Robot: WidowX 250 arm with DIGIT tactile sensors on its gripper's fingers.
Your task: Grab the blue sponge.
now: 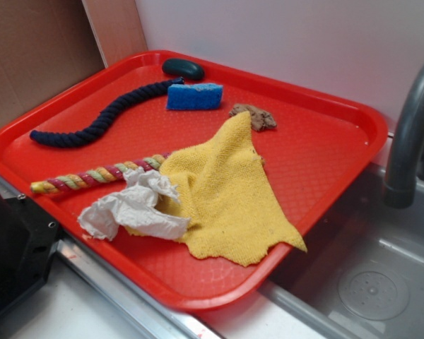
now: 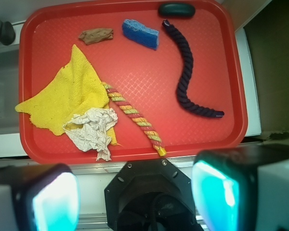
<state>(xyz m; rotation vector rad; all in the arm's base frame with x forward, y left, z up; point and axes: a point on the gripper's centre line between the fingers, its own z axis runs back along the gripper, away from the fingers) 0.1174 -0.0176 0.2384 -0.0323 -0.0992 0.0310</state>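
Red tray [image 1: 325, 134] sits on a counter beside a sink [image 1: 381, 275], one corner overhanging the basin; grey faucet [image 1: 410, 134] rises at that side. All loose items lie on the tray.

Yellow cloth [image 1: 226, 191]: largest item, spread from mid-tray toward the sink-side edge, with one corner hanging just past the rim. Crumpled white paper [image 1: 131, 208] lies on the cloth's edge, close to the tray's near rim.

Navy rope [image 1: 102, 120]: long, twisted, curving from the far edge down along the side opposite the sink. Multicolour rope [image 1: 92, 176]: straight, one yellow tip close to the near rim, other end running under the yellow cloth.

Blue sponge [image 1: 194, 97]: near the tray's far edge, in the half away from the sink, standing on its long narrow edge, unobstructed. Its one end is just beside the upper end of the navy rope; whether they touch cannot be told. Dark teal lump [image 1: 183, 68] lies just behind it, against the far rim. Small brown scrap [image 1: 254, 116] lies on the sponge's sink side, close to the cloth's top corner.

Gripper [image 2: 135, 197]: wrist view shows both fingers [image 2: 53, 202] spread wide with nothing between them, positioned off the tray beyond its near edge, well apart from the sponge.
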